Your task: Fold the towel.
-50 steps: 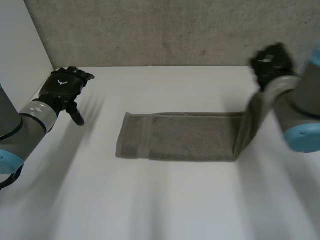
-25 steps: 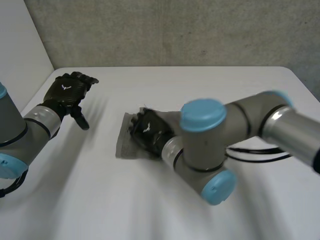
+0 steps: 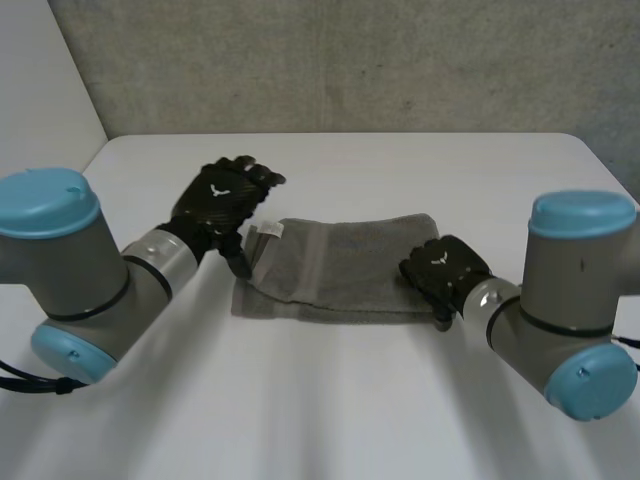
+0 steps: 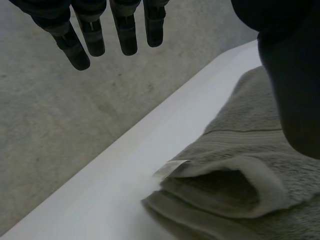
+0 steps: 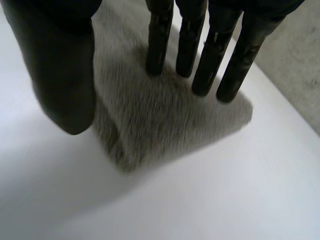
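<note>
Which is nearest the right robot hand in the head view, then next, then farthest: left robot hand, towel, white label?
1. Towel: right end, under the right robot hand.
2. White label: towel's left end.
3. Left robot hand: beyond the label.

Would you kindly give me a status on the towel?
Left hand open by towel, tagged end. Right hand open over opposite end. Folded double, lying flat.

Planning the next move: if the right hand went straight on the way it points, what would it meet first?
Most likely the towel: the right hand aims straight fingers at its folded end, though depth is unclear.
</note>
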